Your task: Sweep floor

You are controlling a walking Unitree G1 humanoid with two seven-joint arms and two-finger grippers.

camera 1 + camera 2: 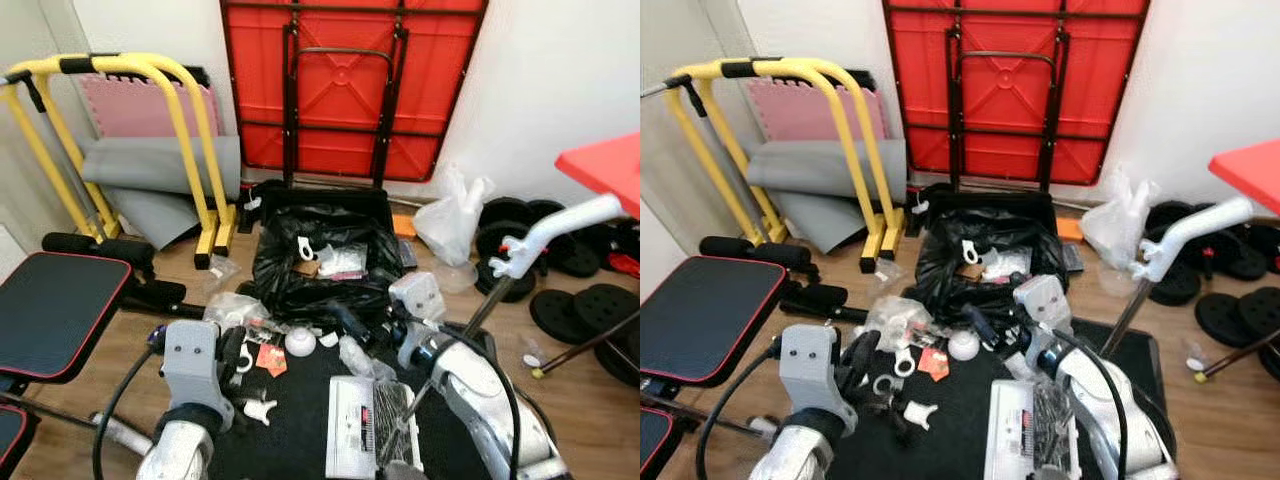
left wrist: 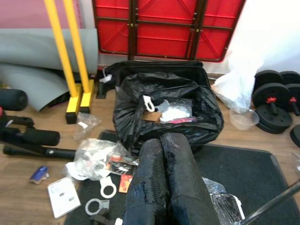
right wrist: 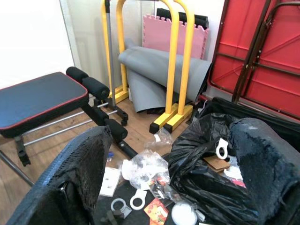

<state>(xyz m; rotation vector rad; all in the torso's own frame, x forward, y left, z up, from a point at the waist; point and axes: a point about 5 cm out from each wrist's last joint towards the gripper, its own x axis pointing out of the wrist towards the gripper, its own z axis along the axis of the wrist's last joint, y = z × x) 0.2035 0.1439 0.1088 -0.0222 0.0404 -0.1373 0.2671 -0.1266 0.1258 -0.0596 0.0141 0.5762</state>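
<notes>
Ahead on the wooden floor: a black plastic rubbish bag lying open inside a black case, holding white scraps and a white ring. In front of it, loose litter strewn over a black floor mat: crumpled clear plastic wrap, white plastic rings, a small red card, a white ball, a white leaflet.

Left gripper low over the mat, jaws pressed together, holding nothing. Right gripper near the bag's front edge, jaws spread wide, empty.

Behind: folded red table against the wall, yellow tubular frame, grey rolled mat. Black padded bench on the left, black weight plates on the right.
</notes>
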